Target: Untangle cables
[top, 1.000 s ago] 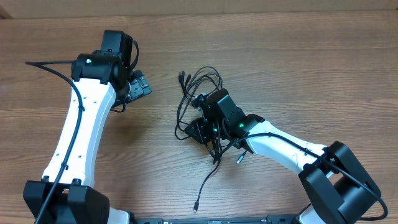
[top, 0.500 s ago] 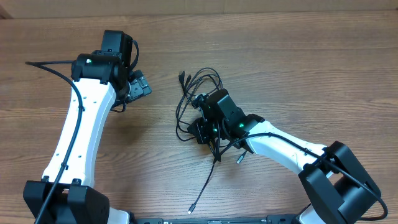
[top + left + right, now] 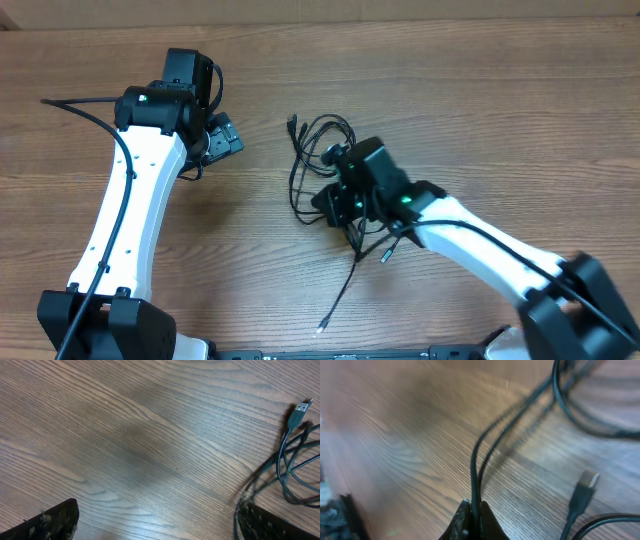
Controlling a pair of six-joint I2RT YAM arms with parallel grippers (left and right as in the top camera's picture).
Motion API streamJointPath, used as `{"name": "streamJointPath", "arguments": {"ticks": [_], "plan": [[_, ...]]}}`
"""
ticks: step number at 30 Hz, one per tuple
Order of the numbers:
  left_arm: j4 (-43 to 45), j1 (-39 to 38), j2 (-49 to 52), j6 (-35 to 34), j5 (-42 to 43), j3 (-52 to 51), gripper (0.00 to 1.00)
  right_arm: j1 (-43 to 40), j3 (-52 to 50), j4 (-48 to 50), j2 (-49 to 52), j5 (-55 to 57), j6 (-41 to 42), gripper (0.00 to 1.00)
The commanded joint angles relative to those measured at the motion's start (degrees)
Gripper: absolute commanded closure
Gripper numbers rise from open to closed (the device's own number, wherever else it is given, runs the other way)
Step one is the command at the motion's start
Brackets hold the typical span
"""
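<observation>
— Looking for the cables (image 3: 322, 140)?

— Right in the middle of the table (image 3: 480, 100), in a loose, loopy bunch. Bunched close around the right gripper (image 3: 330, 205) and touching it.

— Squeezed together, that right gripper?

— Yes, pinched tight on one thin black cord (image 3: 479, 460). Easy to see from the right wrist: poking straight up from between the two dark fingertips (image 3: 462, 520). Next to it a second dark line, maybe just a shadow; too blurry to tell.

— And the left gripper (image 3: 226, 138)?

— Spread wide apart, holding nothing. Sitting well off to the left of the bunch, not touching it.

— Made of what, those cables?

— Thin, round, smooth black strands, bent into curls and loops. Tipped with small plugs: a flat silver plug (image 3: 301, 408) at the far left corner of the bunch, and a tiny end plug (image 3: 322, 324) on a long loose strand down by the front edge.

— And underneath?

— Brown wood, flat and a little shiny, with long wavy lines all over.
</observation>
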Motion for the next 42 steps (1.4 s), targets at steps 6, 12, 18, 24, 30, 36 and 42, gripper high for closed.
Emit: {"name": "streamJointPath", "arguments": {"ticks": [6, 12, 18, 24, 30, 36, 42], "plan": [[0.1, -0.3, -0.5, 1.1, 0.4, 0.7, 0.00, -2.9, 1.6, 1.9, -17.3, 0.2, 1.3, 0.96], [0.1, -0.3, -0.5, 1.1, 0.4, 0.7, 0.00, -5.4, 1.6, 6.2, -27.2, 1.9, 1.3, 0.96], [0.1, -0.3, -0.5, 1.1, 0.4, 0.7, 0.00, -6.9, 1.6, 12.1, -34.3, 7.5, 1.3, 0.96], [0.1, -0.3, -0.5, 1.1, 0.4, 0.7, 0.00, -6.9, 1.6, 21.6, -38.4, 14.8, 1.3, 0.96], [0.1, -0.3, -0.5, 1.1, 0.4, 0.7, 0.00, -6.9, 1.6, 29.7, -39.5, 24.7, 1.3, 0.96], [0.1, -0.3, -0.5, 1.1, 0.4, 0.7, 0.00, -6.9, 1.6, 39.7, -39.5, 25.0, 3.0, 0.96], [0.1, -0.3, -0.5, 1.1, 0.4, 0.7, 0.00, -6.9, 1.6, 33.9, -39.1, 34.1, 2.3, 0.96]]}}
